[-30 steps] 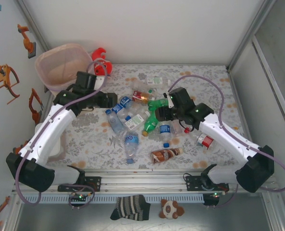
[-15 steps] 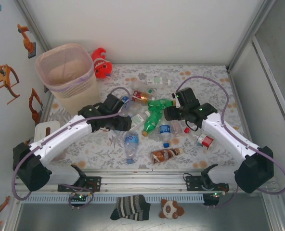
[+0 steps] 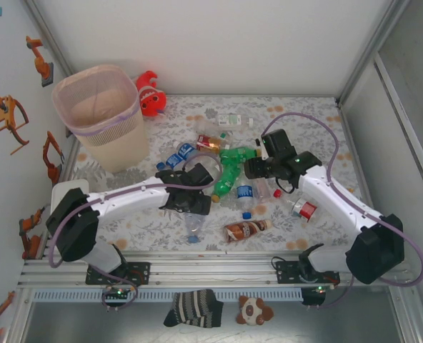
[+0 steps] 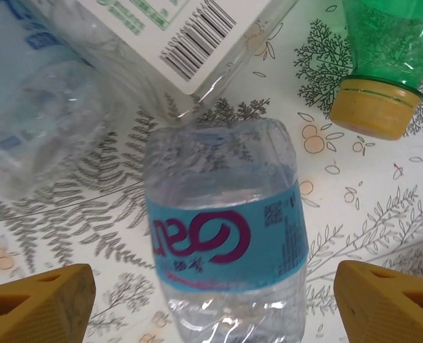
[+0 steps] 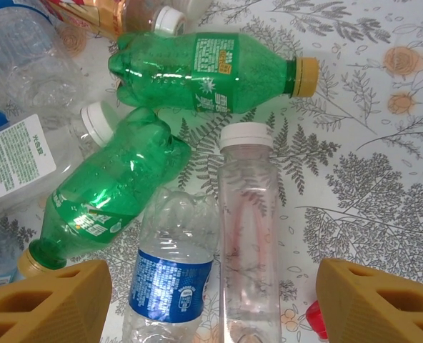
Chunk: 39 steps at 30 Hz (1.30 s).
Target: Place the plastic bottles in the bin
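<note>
The pink bin point(image 3: 101, 114) stands in the upper left of the top view, just beside a red fish toy point(image 3: 150, 94). I cannot tell if anything is inside it. The bottles point(image 3: 226, 168) lie in a heap on the table point(image 3: 319, 121) in the middle, the nearest one close to the bin.

The left gripper point(image 3: 191, 202) is at the heap's left side. In its own view its yellow fingers point(image 4: 40, 300) stand wide open at the bottom corners. A teal-label bottle point(image 4: 226, 243) lies between them, not held.

Further right, the right gripper point(image 3: 251, 168) is open too and holds nothing. A blue-label bottle point(image 5: 172, 279) and a white-cap bottle point(image 5: 249, 236) lie between its fingers, with two green bottles point(image 5: 204, 68) above them.
</note>
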Each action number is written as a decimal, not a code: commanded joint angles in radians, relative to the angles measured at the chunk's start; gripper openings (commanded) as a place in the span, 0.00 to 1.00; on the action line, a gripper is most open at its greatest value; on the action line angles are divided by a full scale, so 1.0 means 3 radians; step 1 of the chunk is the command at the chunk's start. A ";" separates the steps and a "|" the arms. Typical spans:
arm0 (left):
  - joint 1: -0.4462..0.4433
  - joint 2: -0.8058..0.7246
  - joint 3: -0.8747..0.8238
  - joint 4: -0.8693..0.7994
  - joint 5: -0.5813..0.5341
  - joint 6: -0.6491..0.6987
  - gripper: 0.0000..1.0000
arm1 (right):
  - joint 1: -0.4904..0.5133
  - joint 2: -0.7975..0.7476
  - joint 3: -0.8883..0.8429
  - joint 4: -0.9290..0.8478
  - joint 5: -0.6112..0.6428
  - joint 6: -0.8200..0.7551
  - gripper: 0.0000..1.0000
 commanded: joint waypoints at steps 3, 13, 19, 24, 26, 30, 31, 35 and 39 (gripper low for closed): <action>-0.0031 0.0272 0.0078 0.0082 0.0016 -0.0222 0.89 | -0.0022 -0.0011 0.0033 0.0062 -0.0045 -0.0022 0.75; -0.0019 0.0679 0.0176 0.0132 0.0056 -0.0175 0.86 | -0.0022 -0.0042 0.0024 0.0074 -0.0069 -0.0017 0.74; -0.0010 0.0745 0.0274 0.0095 0.0057 -0.0095 0.80 | -0.0022 -0.0057 0.0042 0.0068 -0.0069 -0.0013 0.75; 0.0006 0.0696 0.0384 -0.0064 0.0025 -0.0008 0.77 | -0.0022 -0.0053 0.0089 0.0047 -0.0048 -0.0018 0.75; 0.0006 0.0655 0.0400 -0.0081 0.0035 0.0018 0.75 | -0.0022 -0.0047 0.0112 0.0039 -0.0038 -0.0024 0.75; 0.0011 0.0612 0.0416 -0.0092 0.0035 0.0066 0.71 | -0.0027 -0.0023 0.0164 0.0029 -0.0027 -0.0031 0.74; 0.0016 0.0616 0.0422 -0.0097 0.0036 0.0074 0.70 | -0.0027 -0.0015 0.0170 0.0024 -0.0027 -0.0030 0.74; 0.0016 0.0615 0.0464 -0.0146 0.0054 0.0101 0.69 | -0.0027 -0.0002 0.0190 0.0020 -0.0032 -0.0025 0.74; 0.0016 0.0470 0.0463 -0.0192 0.0043 0.0117 0.68 | -0.0027 0.0003 0.0203 -0.0001 -0.0020 -0.0023 0.74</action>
